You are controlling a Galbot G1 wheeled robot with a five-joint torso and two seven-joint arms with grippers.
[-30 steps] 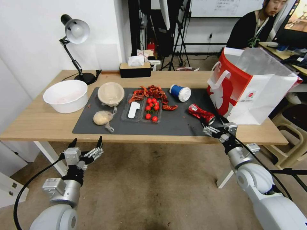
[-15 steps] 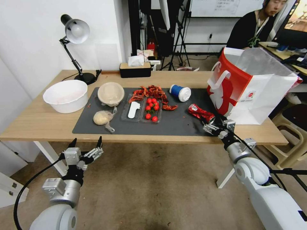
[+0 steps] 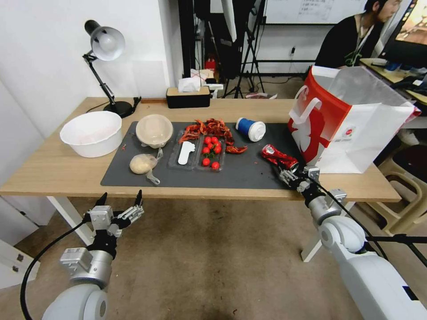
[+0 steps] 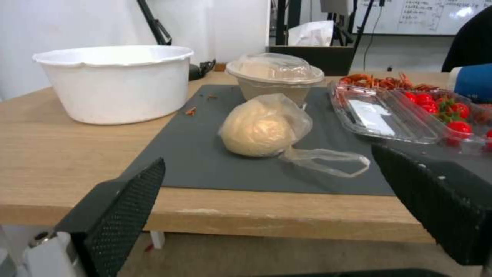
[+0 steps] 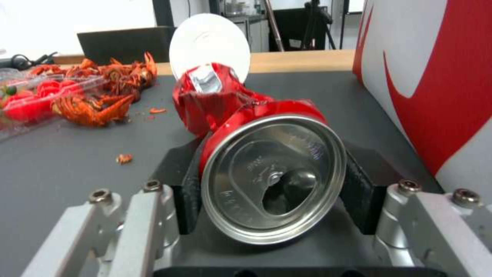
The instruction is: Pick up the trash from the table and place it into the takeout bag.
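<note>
Red crushed can [image 5: 256,146] is straddled by the right end effector [image 3: 297,178], pads either side but apparently not yet clamped, on the mat near the takeout bag [image 3: 351,124] so the carry is short; the left end effector [image 3: 119,209] is parked spread above surface [image 3: 53,169] level

Crushed red can [image 5: 256,154]: glossy dented metal. Mat [image 3: 249,171]: matt grey. Table [image 3: 53,171]: light wood. Takeout bag [image 3: 351,129]: paper.
</note>
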